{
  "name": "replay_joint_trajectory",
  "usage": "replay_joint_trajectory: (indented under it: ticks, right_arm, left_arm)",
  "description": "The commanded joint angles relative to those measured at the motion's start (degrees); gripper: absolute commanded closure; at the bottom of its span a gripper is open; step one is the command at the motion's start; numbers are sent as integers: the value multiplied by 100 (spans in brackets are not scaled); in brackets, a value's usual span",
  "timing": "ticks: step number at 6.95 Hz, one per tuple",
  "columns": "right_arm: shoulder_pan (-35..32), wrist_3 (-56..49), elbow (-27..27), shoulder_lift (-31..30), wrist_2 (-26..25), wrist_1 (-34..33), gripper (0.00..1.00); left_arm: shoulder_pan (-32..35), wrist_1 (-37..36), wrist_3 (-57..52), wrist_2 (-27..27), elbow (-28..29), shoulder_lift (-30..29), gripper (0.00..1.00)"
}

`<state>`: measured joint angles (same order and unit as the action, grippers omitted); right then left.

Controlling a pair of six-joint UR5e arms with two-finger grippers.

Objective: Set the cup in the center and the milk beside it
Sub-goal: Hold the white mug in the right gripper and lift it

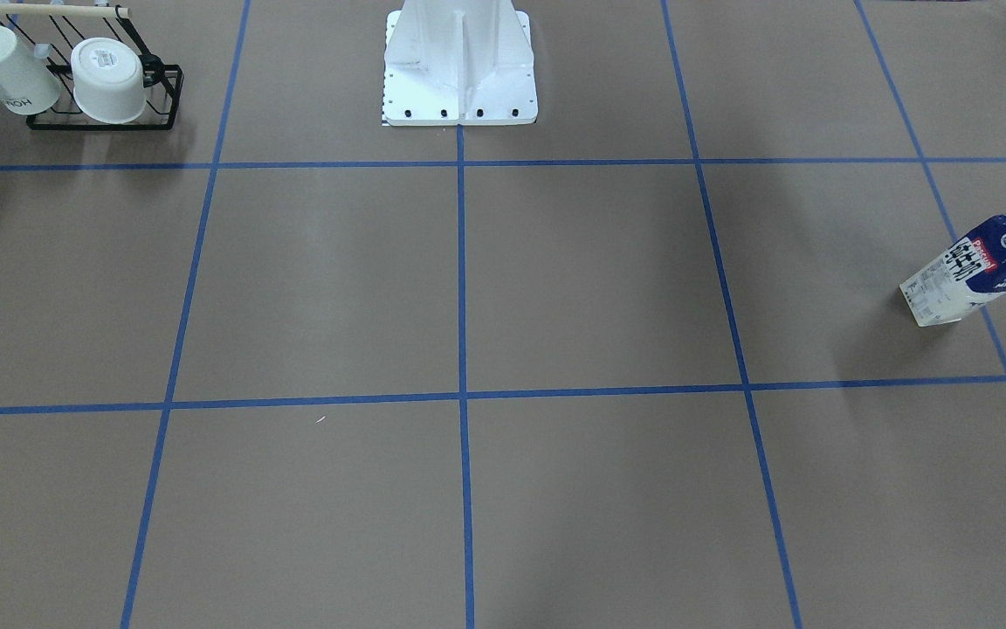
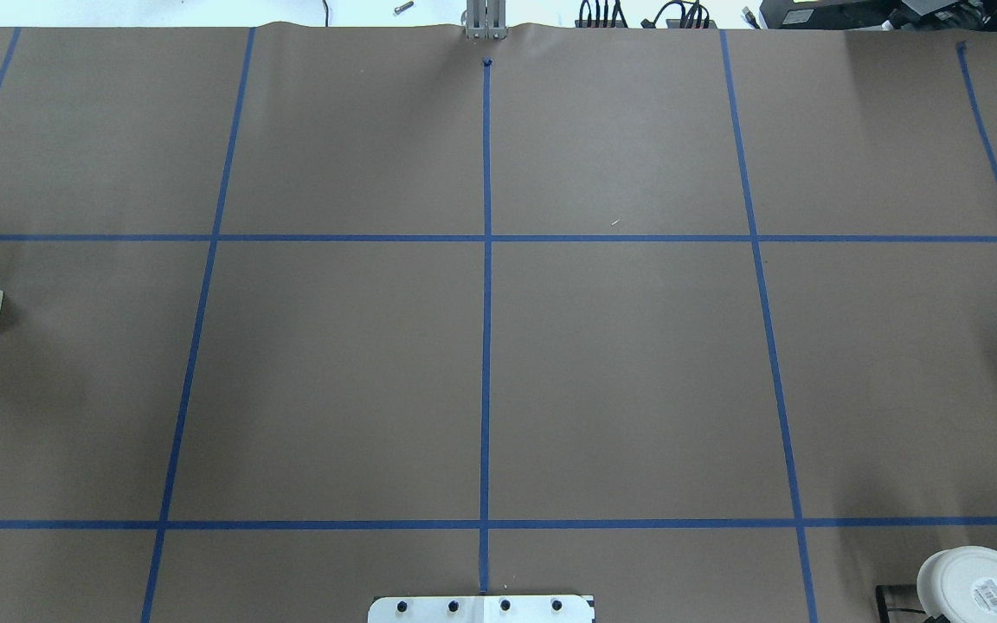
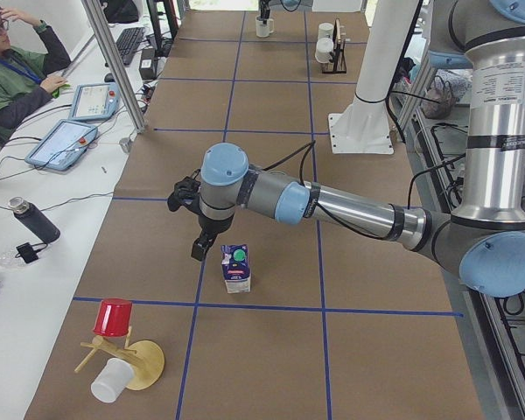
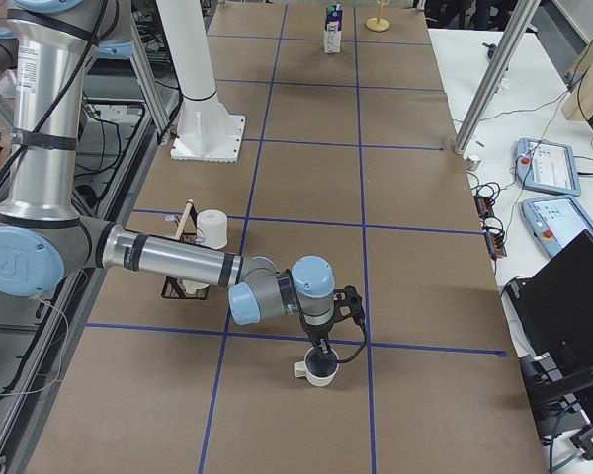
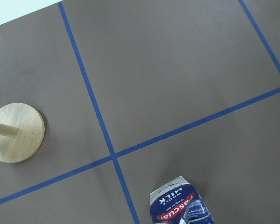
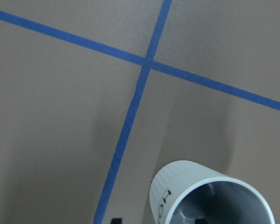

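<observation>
The milk [image 1: 979,266], a blue and white carton with a green cap, stands far toward my left end of the table. My left gripper [image 3: 199,249] hovers just beside its top [image 3: 236,262]; I cannot tell if it is open. The left wrist view shows the carton [image 5: 179,205] at the bottom edge. The cup [image 4: 321,371], a white mug with a small handle and grey inside, stands upright at my right end. My right gripper [image 4: 321,351] is directly over it, mostly open, whether closing unclear. The right wrist view shows dark letters on the cup's side [image 6: 210,196]. The center [image 1: 461,279] is bare.
A black rack [image 1: 162,96] near my base [image 1: 459,70] holds a lettered mug [image 1: 10,70] and a sticker-based cup [image 1: 110,79]. A wooden stand [image 3: 127,363] with a red cup [image 3: 114,317] and a white cup [image 3: 112,381] is past the milk. An operator [image 3: 17,79] sits alongside.
</observation>
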<state>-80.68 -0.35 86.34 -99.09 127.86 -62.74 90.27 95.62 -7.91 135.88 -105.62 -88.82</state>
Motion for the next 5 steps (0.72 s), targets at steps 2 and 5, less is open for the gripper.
replay_joint_trajectory:
  ticks: [2, 5]
  right_arm:
    - [254, -53, -188, 4, -339, 16, 89]
    - [255, -106, -48, 82, -393, 147, 100]
  left_arm:
    - [0, 0, 0, -9, 15, -47, 1]
    - [0, 0, 8, -9, 59, -47, 1]
